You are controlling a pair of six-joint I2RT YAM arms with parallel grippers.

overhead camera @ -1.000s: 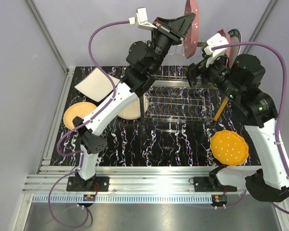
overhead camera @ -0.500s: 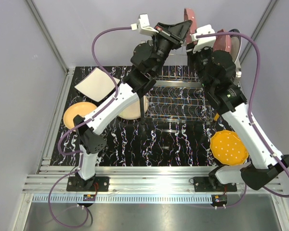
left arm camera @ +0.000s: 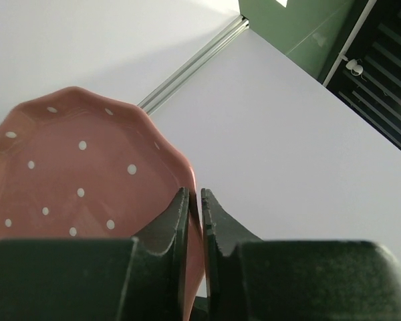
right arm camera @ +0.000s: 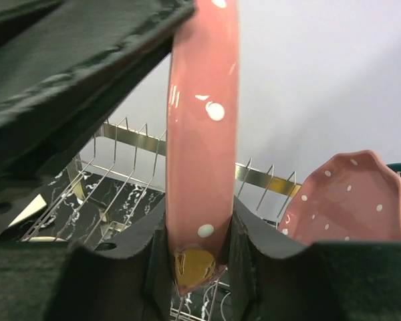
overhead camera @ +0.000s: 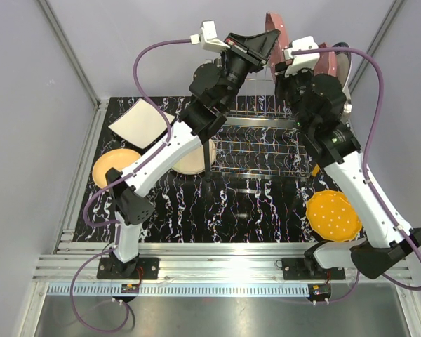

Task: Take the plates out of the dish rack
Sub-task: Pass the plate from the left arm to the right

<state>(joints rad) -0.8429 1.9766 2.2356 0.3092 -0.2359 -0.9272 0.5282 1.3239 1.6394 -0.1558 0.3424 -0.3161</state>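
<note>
Pink polka-dotted plate (left arm camera: 87, 180), glossy and scalloped, hangs upright above the back of the dish rack (overhead camera: 259, 151). The left claw (left arm camera: 194, 195) pinches its rim. The right claw (right arm camera: 200, 224), spread a second ago, has swung in and clamps its lower edge.

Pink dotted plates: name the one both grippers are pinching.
The raised pink plate, seen edge-on: left gripper and right gripper both pinch its rim. The other pink plate stands ungripped at the dish rack.
</note>
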